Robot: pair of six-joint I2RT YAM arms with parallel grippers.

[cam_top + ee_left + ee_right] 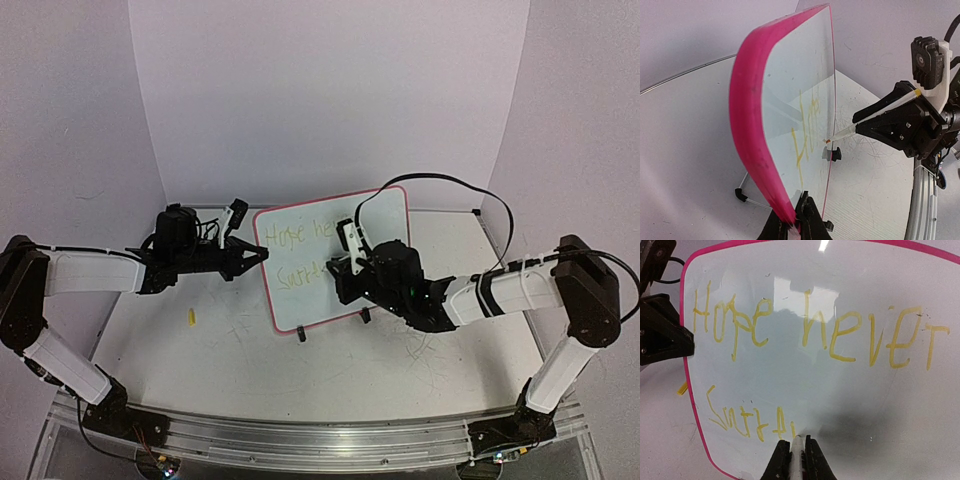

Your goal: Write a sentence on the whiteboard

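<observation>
The whiteboard [385, 215] stands upright on the table, tilted, with a pink frame [747, 125]. My left gripper [262, 257] is shut on its left edge, the jaws [796, 207] pinching the frame. My right gripper [345, 265] is shut on a white marker [798, 455], and the marker's tip [828, 141] touches the board. The sentence [810, 330] is in yellow: "Hope never" on the top line, and a second line [747, 422] that starts "Surre" and ends at the marker tip.
A small yellow cap [190, 317] lies on the table left of the board. Black clip feet [302, 336] and a thin wire stand [742, 192] hold the board up. Grey scratch marks [420, 345] cover the table. White walls enclose the back and sides.
</observation>
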